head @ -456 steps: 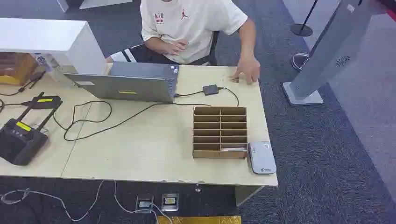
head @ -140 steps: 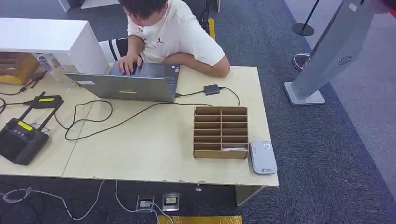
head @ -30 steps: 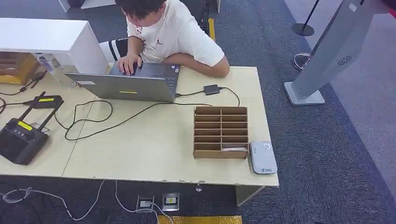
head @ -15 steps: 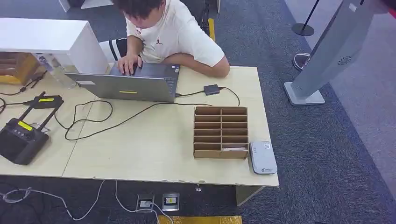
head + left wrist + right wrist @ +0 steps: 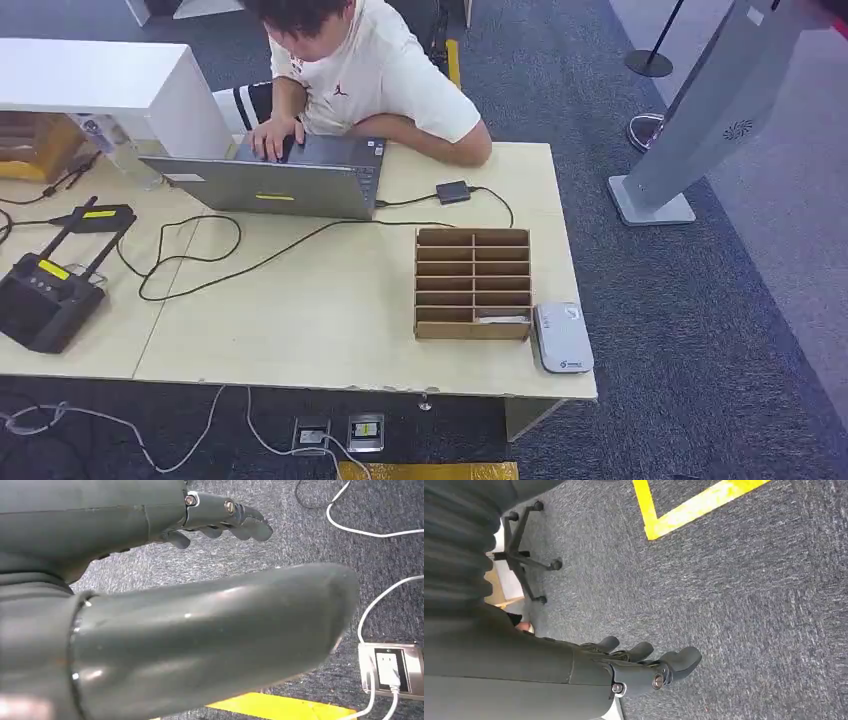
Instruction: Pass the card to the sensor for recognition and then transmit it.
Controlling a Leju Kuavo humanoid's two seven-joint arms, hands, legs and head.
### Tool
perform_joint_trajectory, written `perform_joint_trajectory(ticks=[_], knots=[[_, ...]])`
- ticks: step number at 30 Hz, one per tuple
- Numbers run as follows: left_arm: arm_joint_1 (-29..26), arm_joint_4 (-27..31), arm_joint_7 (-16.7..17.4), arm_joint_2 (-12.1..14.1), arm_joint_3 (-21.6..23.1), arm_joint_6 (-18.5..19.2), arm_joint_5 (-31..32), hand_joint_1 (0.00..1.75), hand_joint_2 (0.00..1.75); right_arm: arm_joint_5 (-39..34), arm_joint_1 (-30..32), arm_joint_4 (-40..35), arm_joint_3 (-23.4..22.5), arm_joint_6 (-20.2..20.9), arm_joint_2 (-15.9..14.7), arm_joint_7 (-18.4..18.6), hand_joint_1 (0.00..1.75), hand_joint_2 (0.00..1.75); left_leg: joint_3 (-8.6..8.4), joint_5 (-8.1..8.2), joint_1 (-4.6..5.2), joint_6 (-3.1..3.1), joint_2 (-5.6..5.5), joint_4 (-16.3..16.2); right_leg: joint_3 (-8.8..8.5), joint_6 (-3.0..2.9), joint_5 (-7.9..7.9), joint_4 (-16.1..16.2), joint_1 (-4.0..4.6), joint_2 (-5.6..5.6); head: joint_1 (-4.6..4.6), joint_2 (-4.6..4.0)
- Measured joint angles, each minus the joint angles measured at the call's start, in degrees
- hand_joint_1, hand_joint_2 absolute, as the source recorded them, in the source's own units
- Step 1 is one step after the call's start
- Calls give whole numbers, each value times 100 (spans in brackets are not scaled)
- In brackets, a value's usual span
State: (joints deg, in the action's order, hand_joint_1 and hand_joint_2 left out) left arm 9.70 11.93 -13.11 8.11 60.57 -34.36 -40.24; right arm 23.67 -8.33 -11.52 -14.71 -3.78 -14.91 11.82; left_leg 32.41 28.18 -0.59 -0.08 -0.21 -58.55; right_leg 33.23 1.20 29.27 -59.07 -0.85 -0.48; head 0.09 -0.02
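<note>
Nothing is grasped yet, so the task is judged to be at its start: the left hand (image 5: 220,520) and right hand (image 5: 644,667) hang over grey carpet, fingers loosely apart, holding nothing. The thin pale card (image 5: 500,320) lies in the slotted brown cardboard organiser (image 5: 471,283), in the compartment nearest the smooth rounded grey plastic sensor (image 5: 562,338) just beside it. Next, a hand must pinch the card's edge.

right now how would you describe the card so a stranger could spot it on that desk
Start at the light wooden table and find the brown slotted organizer near its right end, beside the grey reader. The card is the pale strip lying in the organizer's nearest right-hand slot; every other slot looks empty.
</note>
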Motion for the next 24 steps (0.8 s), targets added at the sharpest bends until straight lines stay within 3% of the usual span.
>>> perform_joint_trajectory(ticks=[24], knots=[[0,0,0,-2,0,4,20,0,0,-4,0,0,2,-2,4,35,0,175,0,0,0,0,0,0,0,0,0,0,0,0,0,0]])
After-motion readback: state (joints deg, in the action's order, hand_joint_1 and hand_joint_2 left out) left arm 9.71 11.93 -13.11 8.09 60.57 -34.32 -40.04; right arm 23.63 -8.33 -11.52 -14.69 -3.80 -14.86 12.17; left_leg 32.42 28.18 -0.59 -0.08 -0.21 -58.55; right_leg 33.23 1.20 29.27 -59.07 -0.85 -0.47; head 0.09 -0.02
